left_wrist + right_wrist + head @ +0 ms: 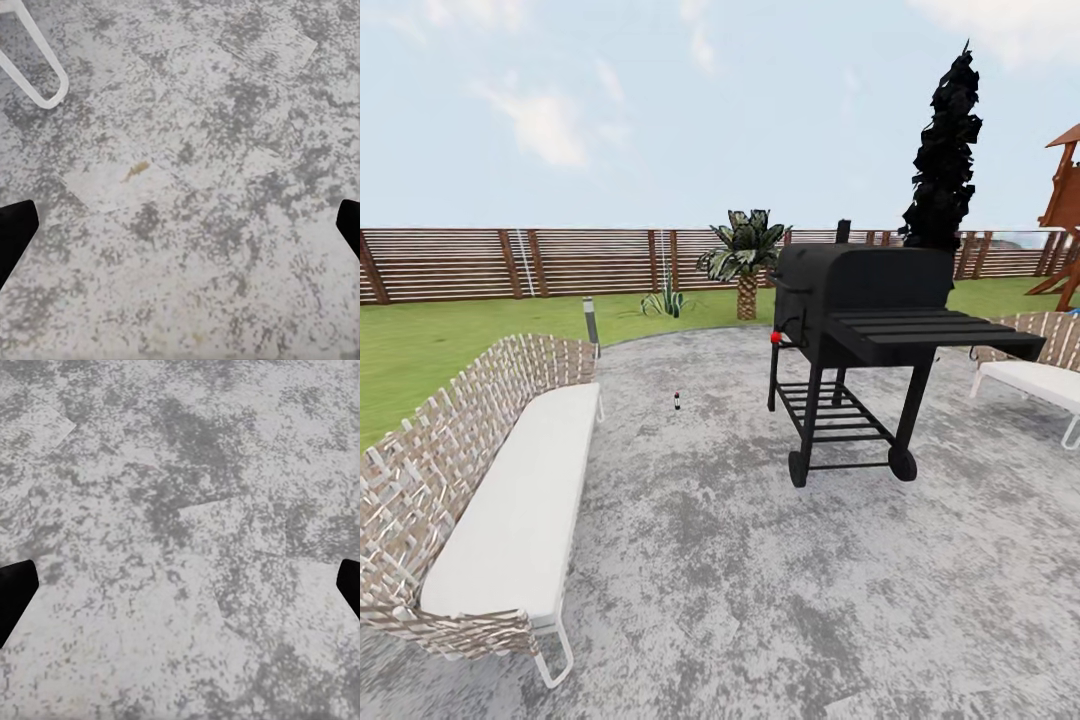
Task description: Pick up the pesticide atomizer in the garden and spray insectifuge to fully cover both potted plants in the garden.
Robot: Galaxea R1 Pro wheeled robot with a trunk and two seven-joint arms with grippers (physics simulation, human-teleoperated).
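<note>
The pesticide atomizer [677,401] is a tiny dark bottle with a pale middle, standing upright on the grey paved patio [740,580] well ahead of me, between the bench and the grill. Far beyond it, one potted plant [665,300] with pointed green leaves sits low on the lawn near the fence. My left gripper [180,232] hangs open over bare paving, its dark fingertips [16,236] at the picture's edges. In the same way my right gripper [180,592] is open above paving, with nothing between its fingers.
A woven bench with a white cushion [510,500] runs along the left. A black wheeled grill [860,330] stands centre right, and another bench [1040,375] at the far right. A palm [745,260], a short lamp post [591,322] and a slatted fence [510,262] lie behind.
</note>
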